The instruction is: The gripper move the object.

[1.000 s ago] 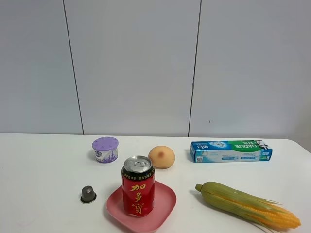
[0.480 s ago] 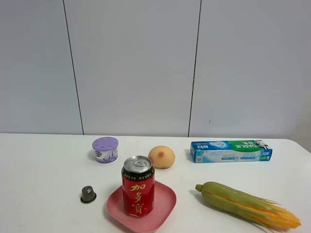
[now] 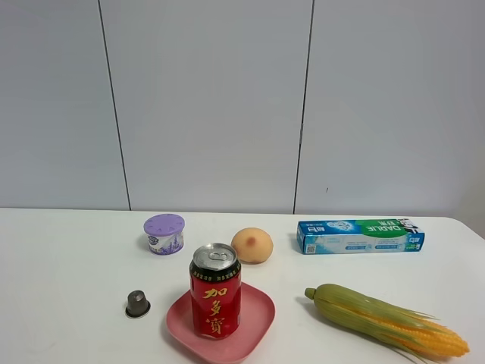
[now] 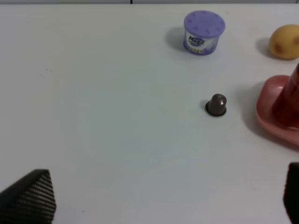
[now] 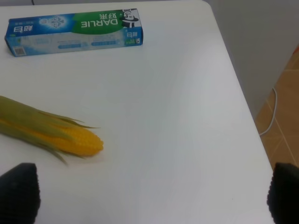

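Both end effectors, left and right, fingers wide apart, empty, clear of the can.

Toothpaste box, corn, jaws wide apart

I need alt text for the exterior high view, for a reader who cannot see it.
A red drink can stands upright on a pink plate on a white table. Behind are a lavender-lidded tub, a peach and a toothpaste box; corn lies right. No gripper shows.
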`<control>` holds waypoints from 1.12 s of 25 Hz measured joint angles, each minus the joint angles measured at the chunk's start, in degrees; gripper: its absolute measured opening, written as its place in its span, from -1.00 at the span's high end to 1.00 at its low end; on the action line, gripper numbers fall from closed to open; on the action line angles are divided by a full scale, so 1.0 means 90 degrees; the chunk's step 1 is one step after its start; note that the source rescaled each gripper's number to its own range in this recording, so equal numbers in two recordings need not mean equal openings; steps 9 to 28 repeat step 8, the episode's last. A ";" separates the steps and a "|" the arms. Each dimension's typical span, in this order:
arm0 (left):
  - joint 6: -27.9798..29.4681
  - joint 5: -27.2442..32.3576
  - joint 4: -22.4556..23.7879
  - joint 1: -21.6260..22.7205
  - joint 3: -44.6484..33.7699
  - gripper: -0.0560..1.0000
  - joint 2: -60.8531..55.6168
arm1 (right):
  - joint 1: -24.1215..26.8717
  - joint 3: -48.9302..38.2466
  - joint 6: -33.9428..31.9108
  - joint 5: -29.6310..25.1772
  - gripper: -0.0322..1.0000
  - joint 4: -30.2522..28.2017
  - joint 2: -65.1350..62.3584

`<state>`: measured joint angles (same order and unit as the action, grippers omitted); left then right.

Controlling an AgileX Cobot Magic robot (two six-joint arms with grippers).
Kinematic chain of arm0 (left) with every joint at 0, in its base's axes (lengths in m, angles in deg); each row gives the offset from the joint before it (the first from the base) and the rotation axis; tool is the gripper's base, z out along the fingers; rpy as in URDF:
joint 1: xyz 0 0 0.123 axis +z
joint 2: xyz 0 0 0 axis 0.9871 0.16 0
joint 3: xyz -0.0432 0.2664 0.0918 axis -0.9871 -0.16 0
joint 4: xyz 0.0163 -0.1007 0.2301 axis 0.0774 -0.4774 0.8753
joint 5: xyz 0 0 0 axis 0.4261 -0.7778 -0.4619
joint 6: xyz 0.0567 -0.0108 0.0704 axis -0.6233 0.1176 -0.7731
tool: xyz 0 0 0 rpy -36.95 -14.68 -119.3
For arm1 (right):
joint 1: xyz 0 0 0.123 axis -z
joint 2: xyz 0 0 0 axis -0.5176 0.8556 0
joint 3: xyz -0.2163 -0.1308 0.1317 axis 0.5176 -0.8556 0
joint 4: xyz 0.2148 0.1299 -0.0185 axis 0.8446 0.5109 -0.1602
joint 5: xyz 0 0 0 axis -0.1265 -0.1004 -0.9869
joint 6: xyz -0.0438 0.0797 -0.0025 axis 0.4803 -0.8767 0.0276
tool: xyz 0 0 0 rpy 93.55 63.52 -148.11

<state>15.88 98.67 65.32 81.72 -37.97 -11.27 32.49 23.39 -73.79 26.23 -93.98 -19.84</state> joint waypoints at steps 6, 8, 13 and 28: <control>0.0000 0.0000 0.0000 0.0000 0.0000 -1.00 0.0000 | 0.0000 0.0000 -0.0014 0.0000 -1.00 0.0000 0.0000; 0.0000 0.0000 0.0000 0.0000 0.0000 -1.00 0.0000 | 0.0000 0.0000 -0.0014 0.0000 -1.00 0.0000 0.0000; 0.0000 0.0000 0.0000 0.0000 0.0000 -1.00 0.0000 | 0.0000 0.0000 -0.0014 0.0000 -1.00 0.0000 0.0000; 0.0000 0.0000 0.0000 0.0000 0.0000 -1.00 0.0000 | 0.0000 0.0000 -0.0014 0.0000 -1.00 0.0000 0.0000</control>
